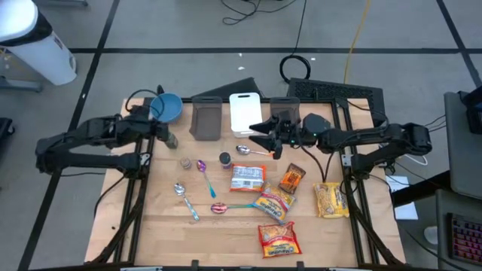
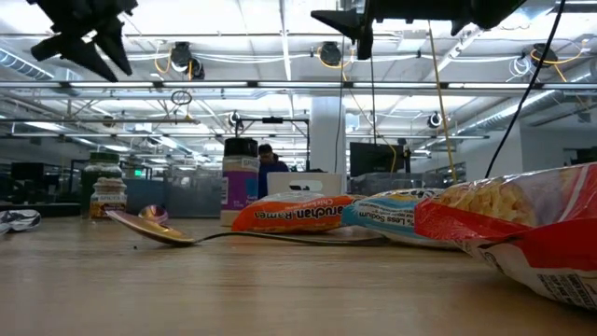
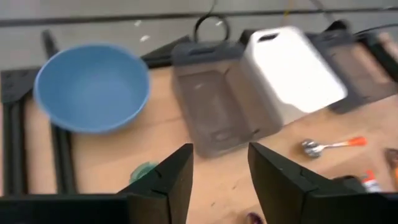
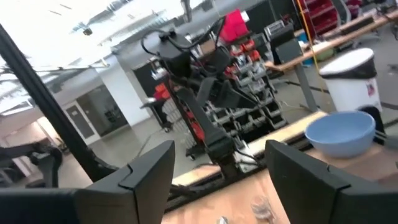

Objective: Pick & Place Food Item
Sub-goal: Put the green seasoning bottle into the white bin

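Four snack packets [image 1: 276,203], four spoons [image 1: 203,170] and two grey bins [image 1: 206,119] share the tabletop [image 1: 226,226]; left end effector [image 3: 217,180] and right end effector [image 4: 217,168] hover open, empty.

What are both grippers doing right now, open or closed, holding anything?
Left gripper: open, empty, raised near the blue bowl.
Right gripper: open, empty.

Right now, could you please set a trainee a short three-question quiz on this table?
1. True or false: the blue bowl sits at the table's far left corner.
2. Which lies nearest the white cutting board? A) the yellow packet B) the orange-handled spoon C) the blue-handled spoon
3. Fill in: both the left gripper and the right gripper are empty and ____.

Key: 1 true; 2 B; 3 open.
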You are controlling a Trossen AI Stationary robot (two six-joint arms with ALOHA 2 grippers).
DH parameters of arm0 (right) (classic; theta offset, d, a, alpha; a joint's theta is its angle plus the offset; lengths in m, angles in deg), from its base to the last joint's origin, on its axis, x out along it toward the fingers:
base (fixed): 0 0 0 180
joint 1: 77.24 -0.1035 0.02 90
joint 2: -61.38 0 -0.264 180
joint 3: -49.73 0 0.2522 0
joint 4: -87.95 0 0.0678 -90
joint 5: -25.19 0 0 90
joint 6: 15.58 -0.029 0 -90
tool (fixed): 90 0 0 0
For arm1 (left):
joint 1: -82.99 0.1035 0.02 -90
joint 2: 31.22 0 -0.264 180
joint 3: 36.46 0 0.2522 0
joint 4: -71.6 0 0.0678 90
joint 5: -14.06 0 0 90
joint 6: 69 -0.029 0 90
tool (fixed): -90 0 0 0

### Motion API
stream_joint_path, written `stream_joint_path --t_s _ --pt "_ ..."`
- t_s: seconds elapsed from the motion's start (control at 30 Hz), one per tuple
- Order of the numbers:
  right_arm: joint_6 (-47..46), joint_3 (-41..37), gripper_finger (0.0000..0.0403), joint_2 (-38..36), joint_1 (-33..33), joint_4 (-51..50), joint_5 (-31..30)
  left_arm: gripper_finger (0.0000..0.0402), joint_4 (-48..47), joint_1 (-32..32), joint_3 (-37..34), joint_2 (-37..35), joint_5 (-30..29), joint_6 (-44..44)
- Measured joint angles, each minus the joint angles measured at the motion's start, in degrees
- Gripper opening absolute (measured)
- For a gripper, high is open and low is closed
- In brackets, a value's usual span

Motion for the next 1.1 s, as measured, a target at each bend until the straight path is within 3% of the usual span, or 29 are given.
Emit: stream_joint_path --t_s 0.37,0.63,0.73,0.93,1.1 --pt "1.29 0.00 0.0243 -0.09 1.10 -0.97 0.09 0.0145 -6.16 0.00 -0.04 9.32 0.04 3.75" --pt "1.11 0.00 0.0242 -0.09 1.16 -3.62 0.60 0.0145 -6.14 0.00 -0.04 10.83 0.67 6.00" --pt "0.38 0.00 0.0238 -0.09 1.31 -3.49 3.32 0.0148 -6.10 0.00 -0.04 10.71 2.16 7.65" --pt "-1.93 0.00 0.0240 -0.09 2.71 -3.63 9.48 0.0203 -6.13 1.85 -0.04 10.70 5.77 8.58" --pt "-1.95 0.00 0.0236 -0.09 3.02 -3.94 9.68 0.0274 -6.43 5.66 -0.04 10.70 10.51 7.98"
